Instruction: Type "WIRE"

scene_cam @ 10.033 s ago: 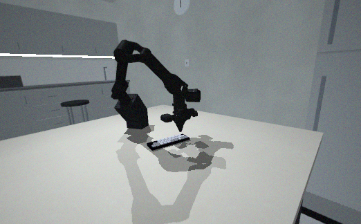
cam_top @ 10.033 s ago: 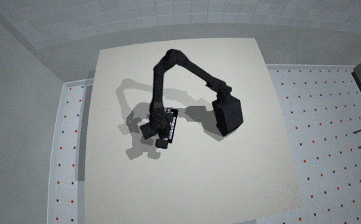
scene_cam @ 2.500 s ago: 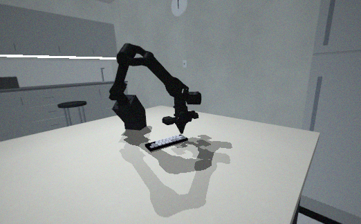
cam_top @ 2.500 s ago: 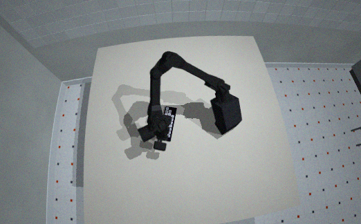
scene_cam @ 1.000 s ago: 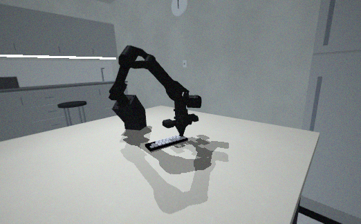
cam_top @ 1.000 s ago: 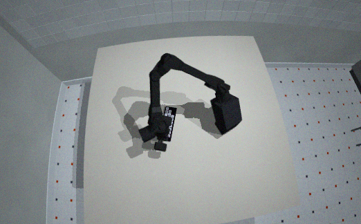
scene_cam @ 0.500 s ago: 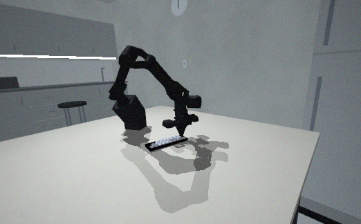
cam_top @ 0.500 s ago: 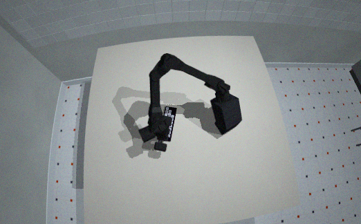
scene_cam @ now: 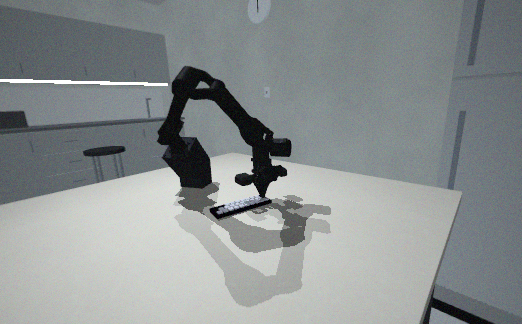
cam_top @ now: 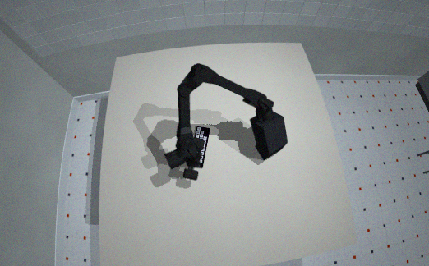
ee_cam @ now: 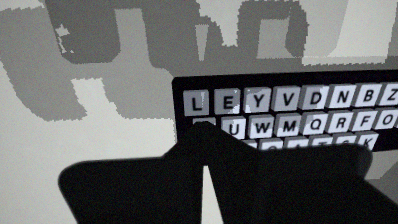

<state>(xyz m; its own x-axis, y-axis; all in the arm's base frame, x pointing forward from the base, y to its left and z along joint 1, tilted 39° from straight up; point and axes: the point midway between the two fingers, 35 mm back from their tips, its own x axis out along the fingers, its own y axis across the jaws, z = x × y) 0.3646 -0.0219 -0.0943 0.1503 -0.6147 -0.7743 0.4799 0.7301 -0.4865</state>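
Bench: pale, square-cornered top carrying the arm and the keyboard; several overlapping grey shadows of the arm fall across it.

End effector: clenched, fingers fully together with nothing between them. In the wrist view the two dark fingers meet in one point, with only a thin pale slit showing lower down. The tip covers the first key of the middle row, directly below L and just left of U. Whether it presses that key or hovers just above cannot be told.

Keyboard: flat black slab with pale keys, lying on the bench well in front of the arm base. In the wrist view the visible top row reads L E Y V D N B Z; the middle row reads U W M Q R F O; the bottom row is mostly hidden behind the fingers.

Arm: black, arched up from the base, elbow high, wrist pointing straight down over one end of the keyboard.

Arm base: dark block, standing on the bench right of the keyboard in the top view.
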